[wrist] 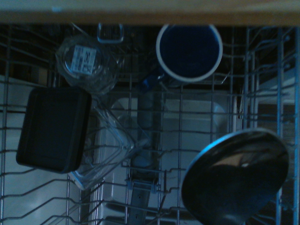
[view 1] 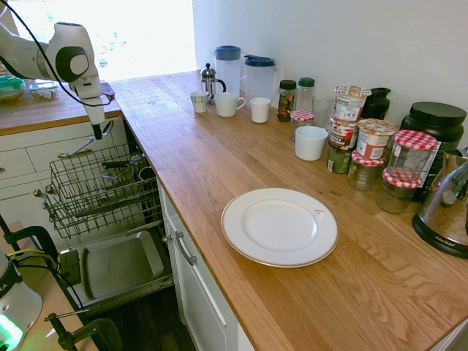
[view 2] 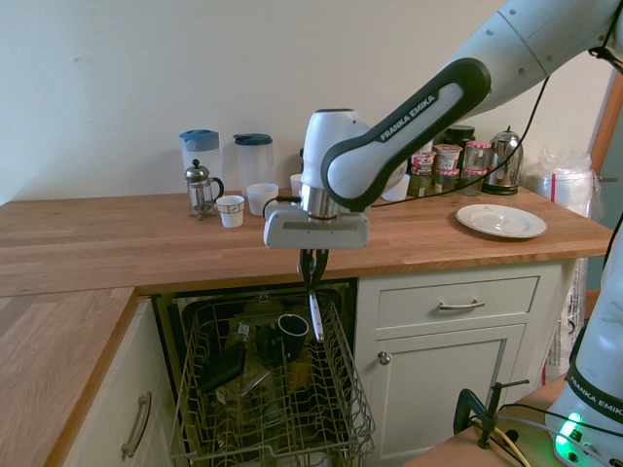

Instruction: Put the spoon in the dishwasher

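Above the pulled-out rack, I have the gripper (view 2: pixel 313 282) pointing straight down, its fingers clamped together on the handle end of the spoon (view 2: pixel 316 318). The spoon hangs bowl-down from them, just over the wire, which I judge is the sensible way to carry it: held by the thin handle it can slip between the wires without the claw itself having to enter the basket. In the wrist view the bowl (wrist: pixel 236 177) looms large and dark over the grid, so I read it as close to the rack but not yet resting in it.

The dishwasher (view 1: pixel 99 194) stands open, its dark wire rack drawn forward over the lowered grey door panel (view 1: pixel 117 267). Already in the rack are a dark mug (view 2: pixel 292 326), a black square container (wrist: pixel 52 129) and a clear jar (wrist: pixel 86 63), so I would aim for the free wires beside them.

Around this runs a wooden countertop (view 1: pixel 241 168) over white cabinets (view 2: pixel 453 360). On it sit a white plate (view 1: pixel 279 227), a French press (view 1: pixel 210 79), two blue-lidded jugs (view 1: pixel 228 66), some cups and a cluster of jars (view 1: pixel 369 153) against the pale wall.
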`<state>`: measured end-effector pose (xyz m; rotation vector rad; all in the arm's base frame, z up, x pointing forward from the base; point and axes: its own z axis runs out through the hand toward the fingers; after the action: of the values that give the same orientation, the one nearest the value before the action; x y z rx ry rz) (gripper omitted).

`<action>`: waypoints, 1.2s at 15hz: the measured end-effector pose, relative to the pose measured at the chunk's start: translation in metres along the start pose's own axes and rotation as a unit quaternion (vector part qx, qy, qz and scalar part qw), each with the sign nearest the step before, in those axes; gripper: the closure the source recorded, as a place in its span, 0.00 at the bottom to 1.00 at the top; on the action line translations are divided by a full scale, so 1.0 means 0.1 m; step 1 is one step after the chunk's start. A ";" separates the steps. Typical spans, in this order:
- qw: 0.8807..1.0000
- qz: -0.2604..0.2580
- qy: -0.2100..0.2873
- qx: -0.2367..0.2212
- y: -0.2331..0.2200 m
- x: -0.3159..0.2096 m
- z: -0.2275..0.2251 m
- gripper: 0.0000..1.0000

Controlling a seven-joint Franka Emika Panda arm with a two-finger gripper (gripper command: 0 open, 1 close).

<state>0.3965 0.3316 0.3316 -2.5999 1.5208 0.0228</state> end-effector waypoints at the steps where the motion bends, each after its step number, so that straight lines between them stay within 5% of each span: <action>1: 1.000 0.002 -0.002 -0.006 0.02 -0.05 0.15 1.00; 18: 0.997 0.043 -0.018 -0.062 0.35 -0.02 1.82 1.00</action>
<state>0.3744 0.3376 0.1479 -2.6093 1.6686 0.1777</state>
